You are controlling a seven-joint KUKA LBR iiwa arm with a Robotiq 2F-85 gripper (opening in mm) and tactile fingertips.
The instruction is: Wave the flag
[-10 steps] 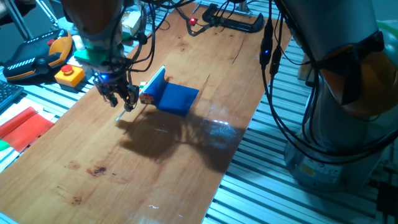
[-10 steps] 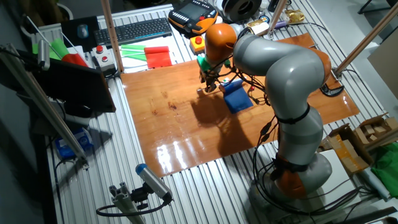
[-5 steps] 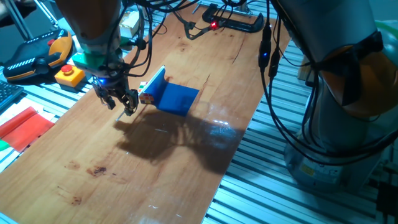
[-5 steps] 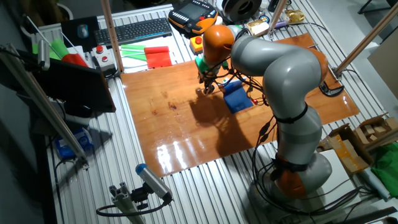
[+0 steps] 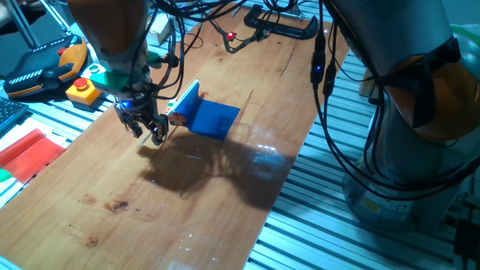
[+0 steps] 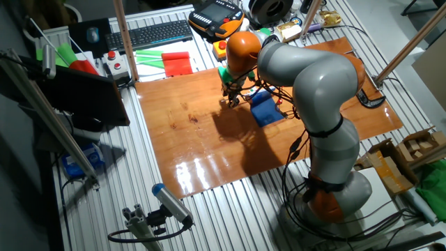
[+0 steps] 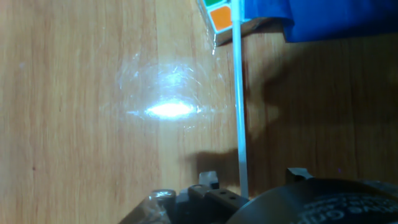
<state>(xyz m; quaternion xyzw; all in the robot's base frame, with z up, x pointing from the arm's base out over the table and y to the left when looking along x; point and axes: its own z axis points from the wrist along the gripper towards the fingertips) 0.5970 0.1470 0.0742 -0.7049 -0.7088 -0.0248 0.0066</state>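
One flag (image 5: 209, 115) propped against puzzle cube, hand (image 5: 146, 129) over its stick.

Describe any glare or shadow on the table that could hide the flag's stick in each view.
Hand view: bright glare left of the white stick, which stays clear. One fixed view: the arm's dark shadow falls below the gripper. Other fixed view: shadow beside the flag; stick too small to tell.

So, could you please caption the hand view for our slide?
Thin white stick of the royal-blue cloth flag runs across the wooden table beside a multicoloured puzzle cube.
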